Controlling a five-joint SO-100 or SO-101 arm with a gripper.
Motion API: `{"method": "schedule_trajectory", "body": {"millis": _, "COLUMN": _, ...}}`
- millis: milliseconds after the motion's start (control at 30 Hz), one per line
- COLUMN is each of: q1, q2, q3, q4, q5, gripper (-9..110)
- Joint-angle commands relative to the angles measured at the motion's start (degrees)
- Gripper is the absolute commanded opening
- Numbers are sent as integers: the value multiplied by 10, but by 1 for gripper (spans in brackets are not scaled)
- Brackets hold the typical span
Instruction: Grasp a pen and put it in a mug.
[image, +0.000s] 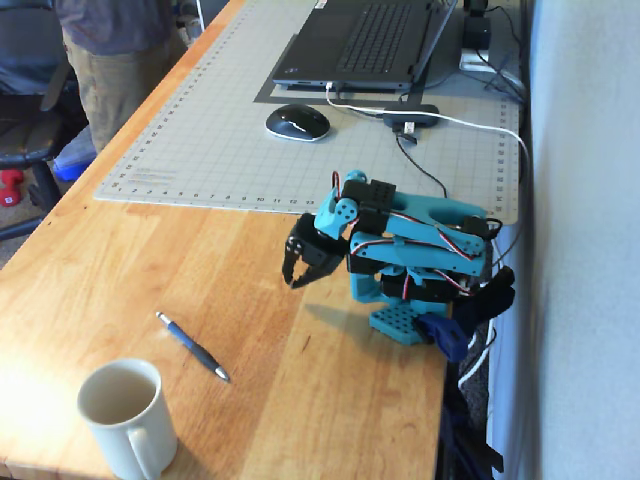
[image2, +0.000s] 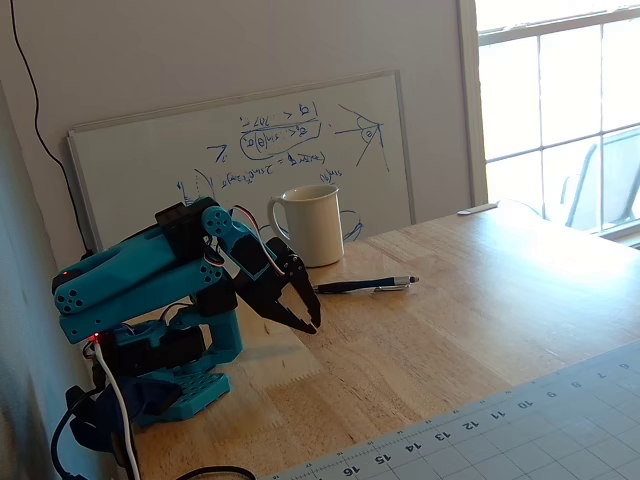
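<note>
The blue pen (image: 192, 346) with silver ends lies flat on the wooden table. In a fixed view it is just up and right of the cream-white mug (image: 125, 415), which stands upright and empty near the front edge. In another fixed view the pen (image2: 365, 286) lies in front of the mug (image2: 312, 225). My gripper (image: 292, 281) hangs on the folded blue arm, tips pointing down a little above the table. It is apart from the pen, and its black jaws meet at the tips around nothing. It also shows in the other fixed view (image2: 311, 324).
A grey cutting mat (image: 200, 150) covers the far half of the table, with a laptop (image: 365, 45), a mouse (image: 297, 122) and cables on it. A person (image: 110, 60) stands at the table's far left edge. A whiteboard (image2: 240, 160) leans on the wall behind the mug.
</note>
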Motion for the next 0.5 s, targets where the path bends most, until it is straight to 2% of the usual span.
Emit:
{"method": "schedule_trajectory", "body": {"millis": 0, "q1": -43, "q2": -33, "q3": -94, "q4": -7, "q5": 117, "gripper": 0}}
{"method": "schedule_trajectory", "body": {"millis": 133, "q1": -93, "q2": -113, "q3": -171, "q4": -11, "q5": 278, "gripper": 2}}
{"method": "schedule_trajectory", "body": {"millis": 467, "q1": -140, "q2": -432, "q3": -372, "q4": -84, "q5": 723, "gripper": 22}}
